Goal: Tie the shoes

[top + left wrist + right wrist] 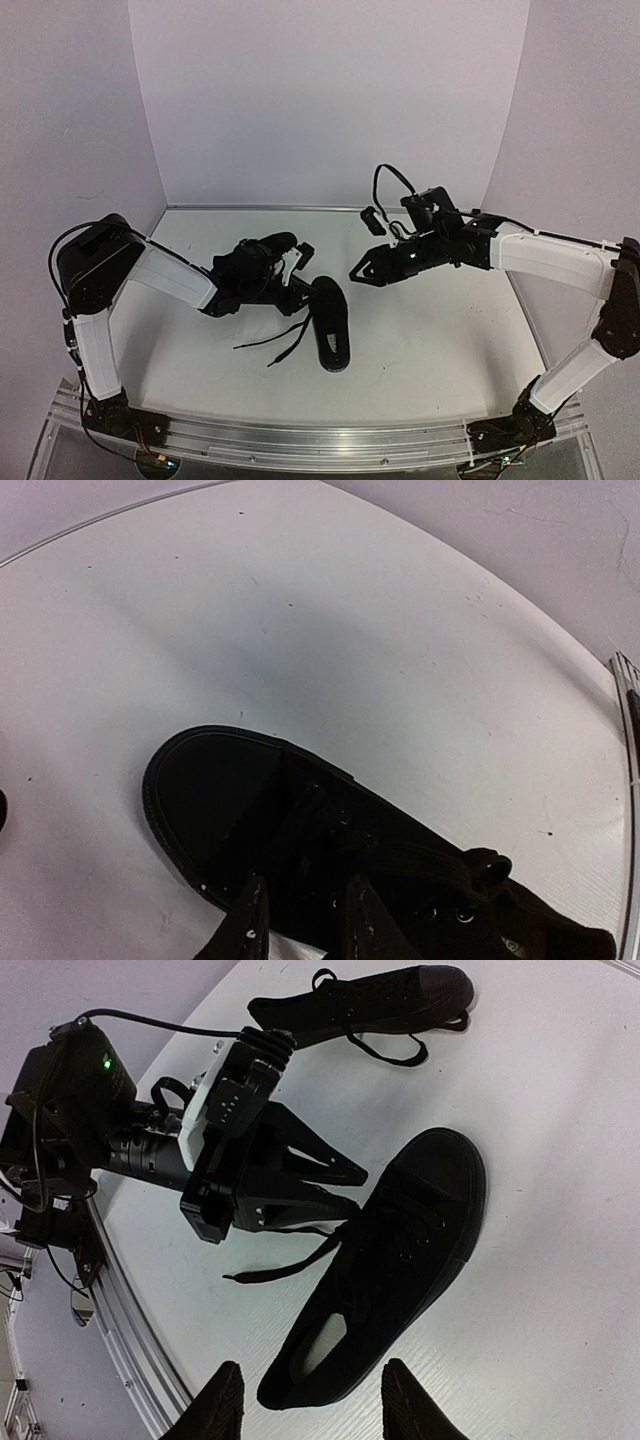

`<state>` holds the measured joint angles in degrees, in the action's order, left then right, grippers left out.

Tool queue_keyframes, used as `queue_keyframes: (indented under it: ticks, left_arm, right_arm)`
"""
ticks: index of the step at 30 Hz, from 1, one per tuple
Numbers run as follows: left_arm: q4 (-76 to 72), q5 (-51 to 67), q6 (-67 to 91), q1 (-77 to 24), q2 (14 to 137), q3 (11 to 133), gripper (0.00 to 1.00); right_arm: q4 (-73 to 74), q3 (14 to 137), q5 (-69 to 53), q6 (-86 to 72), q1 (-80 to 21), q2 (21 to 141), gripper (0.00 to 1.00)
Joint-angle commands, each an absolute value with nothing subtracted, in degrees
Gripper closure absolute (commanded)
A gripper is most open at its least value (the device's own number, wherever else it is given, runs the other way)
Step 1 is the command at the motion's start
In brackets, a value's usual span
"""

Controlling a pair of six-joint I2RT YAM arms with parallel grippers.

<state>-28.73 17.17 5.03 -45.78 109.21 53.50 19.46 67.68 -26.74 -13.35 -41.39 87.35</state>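
Both shoes are in view, and the right wrist view shows the near one whole and clear. The near shoe [400,1250] lies on the white worktop [450,340] between the 2 arms. Its laces [278,348] are untied and trail loose across the surface. The left wrist view shows most of it, from toe to heel, and the rest is cut off at the bottom edge. Black lace against black canvas is hard to separate there.

The left pincer [355,1190] sits low over this shoe's lacing, its tips at the eyelet rows. Its 2 fingers [250,925] stand a little apart, with only their ends showing at the bottom of the left wrist view. 1 lace end [285,1260] runs from the tips out onto the worktop. Whether any lace lies between the fingers cannot be told.

The far shoe [360,1005] lies on its side farther back, beyond the left arm. In the top view that arm's wrist overlaps it, so its outline blurs into the black hardware. Its laces are also loose.

The right pincer [312,1370] hangs above the worktop apart from both shoes. Its jaws are spread wide and hold nothing.
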Motion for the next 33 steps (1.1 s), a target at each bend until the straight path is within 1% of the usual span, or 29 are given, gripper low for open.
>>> queue_keyframes:
  ticks: [1,2,4,5,8,10,16,19,22,26,29,33]
  left_arm:
    - [-26.5,11.43,5.54,-45.44,103.49,52.33,0.65]
    - [-26.09,10.48,5.58,-45.43,102.11,51.78,0.61]
    - [-25.29,8.98,6.04,-45.23,99.9,50.23,0.49]
    - [-24.43,8.27,6.26,-45.1,98.53,49.65,0.46]
    - [-19.99,5.8,6.92,-45.0,94.75,48.57,0.42]
    - [-14.52,6.21,6.26,-45.07,91.93,48.3,0.41]
    - [11.74,7.67,4.6,-45.01,85.25,50.46,0.42]
    - [23.22,5.62,5.17,-45.0,84.52,52.86,0.41]
    - [31.54,3.88,4.7,-45.0,85.47,54.78,0.41]
    - [37.54,1.59,2.42,-45.04,90.17,58.19,0.41]
    - [38.13,3.19,0.45,-44.89,93.85,59.54,0.43]
    - [38.26,4.15,-1.75,-44.94,97.81,60.87,0.48]
  right_arm:
    - [17.67,67.37,-27.51,-13.36,-41.31,88.07,0.55]
    - [17.67,67.34,-27.51,-13.36,-41.31,88.07,0.54]
    - [17.67,67.39,-27.55,-13.28,-41.31,88.13,0.54]
    - [17.67,67.44,-27.57,-13.24,-41.31,88.21,0.53]
    - [17.67,67.57,-27.69,-13.17,-41.31,88.41,0.53]
    - [17.67,67.52,-27.76,-13.06,-41.31,88.42,0.52]
    - [17.67,66.91,-27.84,-13.09,-41.31,87.57,0.51]
    - [17.63,66.75,-27.94,-13.18,-41.31,87.17,0.5]
    - [17.5,66.53,-28.02,-13.34,-41.31,86.88,0.49]
    - [17.05,65.72,-28.02,-13.87,-41.31,86.31,0.47]
    - [16.93,65.12,-27.84,-14.21,-41.31,85.48,0.47]
    - [16.96,64.12,-26.82,-14.47,-41.23,83.74,0.47]
